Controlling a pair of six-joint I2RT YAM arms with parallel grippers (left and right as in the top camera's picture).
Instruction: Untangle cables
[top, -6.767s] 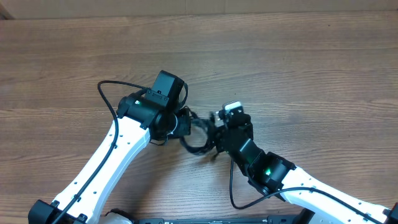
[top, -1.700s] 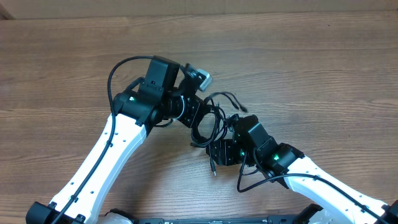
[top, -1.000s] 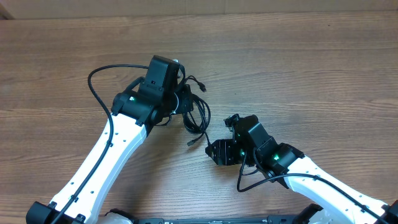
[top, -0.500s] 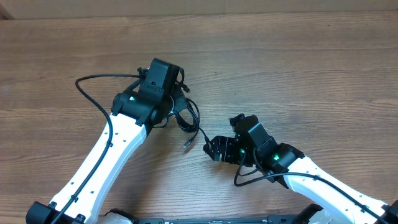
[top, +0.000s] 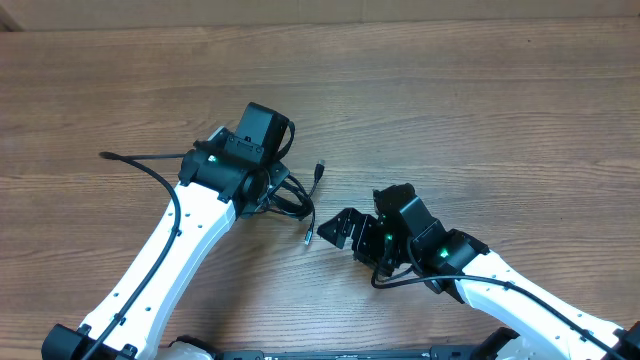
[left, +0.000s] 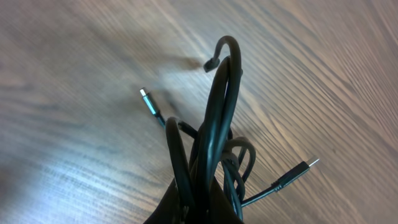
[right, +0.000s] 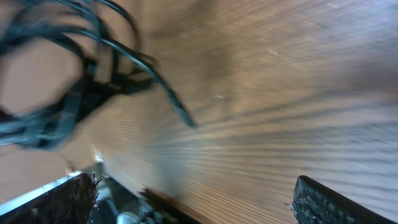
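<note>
Black cables, the whole knot of them, now hang off my left gripper alone, left of the frame's middle in the overhead view. That's the big change. A couple of seconds back the bundle was stretched between both my grippers near the middle of the wood table. Since then I've dragged it over to the left, and my left jaws are clamped tight on the gathered loops. You can see it in the left wrist view, where the strands fan up out of the pinch at the bottom edge. A silvery plug pokes out to the upper left and another plug sticks out lower right.

Moving right, one loose cable tip hangs in the air from the bundle just left of my right gripper. That one has let go, so its jaws are spread wide with nothing between them, well clear of the bundle. Its wrist view is blurry, with the tangle up in the upper left corner.

As I see it, nothing is actually separated yet. The pull didn't free a strand, so my right side probably needs a fresh grab, and that stray tip looks like the easiest one.
</note>
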